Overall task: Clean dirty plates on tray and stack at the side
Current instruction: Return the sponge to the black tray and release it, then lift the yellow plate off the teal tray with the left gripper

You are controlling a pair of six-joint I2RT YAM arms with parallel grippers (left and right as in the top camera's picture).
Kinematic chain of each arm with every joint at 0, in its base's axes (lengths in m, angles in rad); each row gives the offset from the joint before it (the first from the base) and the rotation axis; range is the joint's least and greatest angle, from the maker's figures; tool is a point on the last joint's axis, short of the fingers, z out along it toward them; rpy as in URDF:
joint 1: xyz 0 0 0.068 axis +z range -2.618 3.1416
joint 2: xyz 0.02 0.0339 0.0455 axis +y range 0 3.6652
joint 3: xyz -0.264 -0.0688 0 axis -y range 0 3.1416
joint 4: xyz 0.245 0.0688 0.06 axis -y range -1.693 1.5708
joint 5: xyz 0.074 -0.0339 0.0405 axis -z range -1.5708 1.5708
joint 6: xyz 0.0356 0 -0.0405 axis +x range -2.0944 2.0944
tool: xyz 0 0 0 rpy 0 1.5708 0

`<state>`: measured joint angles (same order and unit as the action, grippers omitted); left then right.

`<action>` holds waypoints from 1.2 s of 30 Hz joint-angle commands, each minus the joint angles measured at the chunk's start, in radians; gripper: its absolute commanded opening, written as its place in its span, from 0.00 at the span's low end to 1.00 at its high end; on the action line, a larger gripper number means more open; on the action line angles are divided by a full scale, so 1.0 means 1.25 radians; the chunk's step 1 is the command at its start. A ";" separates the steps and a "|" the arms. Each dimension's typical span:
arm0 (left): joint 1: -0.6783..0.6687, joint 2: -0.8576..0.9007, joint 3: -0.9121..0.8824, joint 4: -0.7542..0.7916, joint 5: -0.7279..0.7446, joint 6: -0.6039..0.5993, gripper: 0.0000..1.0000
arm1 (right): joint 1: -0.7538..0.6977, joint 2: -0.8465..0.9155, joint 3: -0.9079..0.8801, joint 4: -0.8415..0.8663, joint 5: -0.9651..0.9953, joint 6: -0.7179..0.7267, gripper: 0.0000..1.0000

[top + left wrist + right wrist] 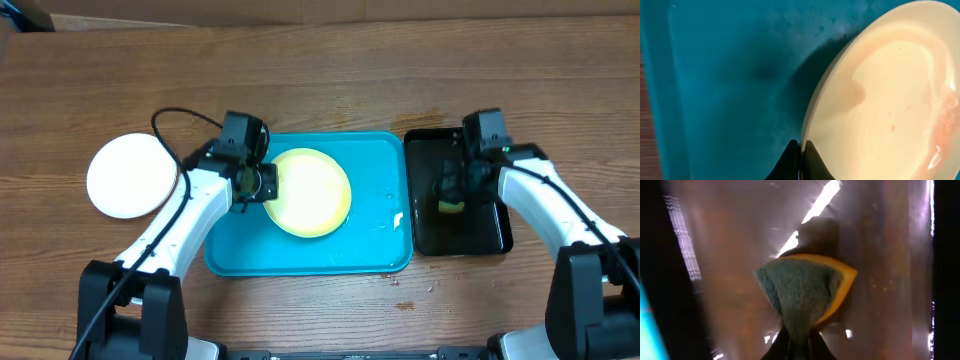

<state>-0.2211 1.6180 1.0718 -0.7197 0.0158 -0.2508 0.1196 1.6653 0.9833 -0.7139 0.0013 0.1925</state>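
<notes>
The left arm [180, 220] comes up from the near left corner and bends in toward the middle. The left claw [262, 184] points down and is squeezed tight on the left edge of the yellow-green plate [312, 192]. The right arm [548, 200] comes up from the near right corner and bends left. The right claw [453, 192] points down, squeezed tight on a sponge [805, 287].

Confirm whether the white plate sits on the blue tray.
No, the white plate lies on the wooden table, left of the blue tray.
</notes>
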 commanded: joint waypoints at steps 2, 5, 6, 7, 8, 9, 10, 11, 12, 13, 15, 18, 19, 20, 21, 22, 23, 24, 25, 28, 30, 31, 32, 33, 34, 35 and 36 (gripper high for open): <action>-0.002 0.007 0.052 -0.030 -0.039 0.016 0.04 | 0.002 -0.011 -0.020 0.023 0.052 0.016 0.17; -0.002 0.007 0.063 -0.044 -0.039 0.015 0.04 | 0.002 -0.011 -0.016 0.023 0.051 0.016 0.47; -0.002 0.007 0.067 -0.049 -0.040 0.015 0.04 | 0.002 -0.011 -0.007 0.017 0.044 0.016 0.56; -0.002 0.007 0.070 -0.052 -0.042 0.015 0.04 | 0.001 -0.011 0.009 0.002 0.035 0.016 0.60; -0.002 0.007 0.075 -0.056 -0.042 0.015 0.04 | -0.001 -0.011 0.034 -0.023 0.023 0.016 0.64; -0.002 0.007 0.079 -0.060 -0.042 0.010 0.04 | -0.004 -0.011 0.061 -0.048 0.012 0.016 0.69; -0.002 0.007 0.083 -0.065 -0.042 0.001 0.04 | -0.008 -0.011 0.090 -0.075 0.004 0.016 0.74; -0.002 0.007 0.089 -0.072 -0.043 -0.010 0.04 | -0.013 -0.011 0.121 -0.104 0.003 0.016 0.77; -0.002 0.007 0.093 -0.077 -0.043 -0.018 0.04 | -0.016 -0.011 0.144 -0.124 0.004 0.016 0.79; -0.002 0.007 0.098 -0.081 -0.043 -0.026 0.04 | -0.020 -0.011 0.163 -0.138 0.004 0.016 0.80; -0.002 0.007 0.107 -0.087 -0.052 -0.048 0.04 | -0.027 -0.011 0.172 -0.145 0.004 0.016 0.81; -0.003 0.007 0.120 -0.092 -0.060 -0.078 0.04 | -0.034 -0.006 0.164 -0.153 0.004 0.016 0.83; -0.006 0.007 0.125 -0.092 -0.057 -0.085 0.04 | -0.034 -0.002 0.155 -0.152 0.004 0.016 0.83; -0.010 0.007 0.130 -0.092 -0.056 -0.085 0.04 | -0.034 0.002 0.145 -0.147 0.004 0.016 0.84; -0.015 0.007 0.136 -0.092 -0.057 -0.084 0.04 | -0.034 0.008 0.129 -0.136 0.004 0.016 0.84; -0.022 0.007 0.142 -0.091 -0.058 -0.084 0.04 | -0.034 0.013 0.112 -0.122 0.004 0.016 0.85; -0.029 0.007 0.148 -0.090 -0.058 -0.084 0.04 | -0.034 0.020 0.094 -0.106 0.003 0.016 0.85; -0.035 0.007 0.153 -0.088 -0.058 -0.084 0.04 | -0.034 0.029 0.072 -0.087 0.002 0.016 0.85; -0.042 0.007 0.159 -0.084 -0.058 -0.084 0.04 | -0.034 0.039 0.053 -0.068 -0.003 0.016 0.85; -0.055 0.007 0.166 -0.062 -0.060 -0.084 0.04 | -0.034 0.063 0.001 -0.013 -0.016 0.016 0.79; -0.061 0.007 0.166 -0.043 -0.060 -0.084 0.04 | -0.034 0.073 -0.014 0.002 -0.021 0.016 0.20; -0.063 0.007 0.166 -0.034 -0.059 -0.084 0.04 | -0.034 0.074 -0.014 0.002 -0.025 0.017 0.04; -0.066 0.007 0.166 -0.025 -0.057 -0.084 0.04 | -0.034 0.074 -0.012 0.004 -0.032 0.016 0.04; -0.069 0.007 0.166 -0.019 -0.057 -0.084 0.04 | -0.035 0.072 -0.002 -0.001 -0.040 0.016 0.04; -0.072 0.007 0.166 -0.012 -0.056 -0.084 0.04 | -0.036 0.071 0.013 -0.010 -0.054 0.016 0.08; -0.077 0.007 0.166 -0.005 -0.056 -0.084 0.04 | -0.036 0.070 0.038 -0.032 -0.071 0.016 0.28; -0.082 0.007 0.166 0.003 -0.056 -0.084 0.04 | -0.036 0.068 0.065 -0.057 -0.084 0.016 0.44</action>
<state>-0.3065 1.6192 1.2503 -0.7322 -0.0505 -0.3393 0.0784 1.7489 0.9947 -0.7624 -0.0418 0.2146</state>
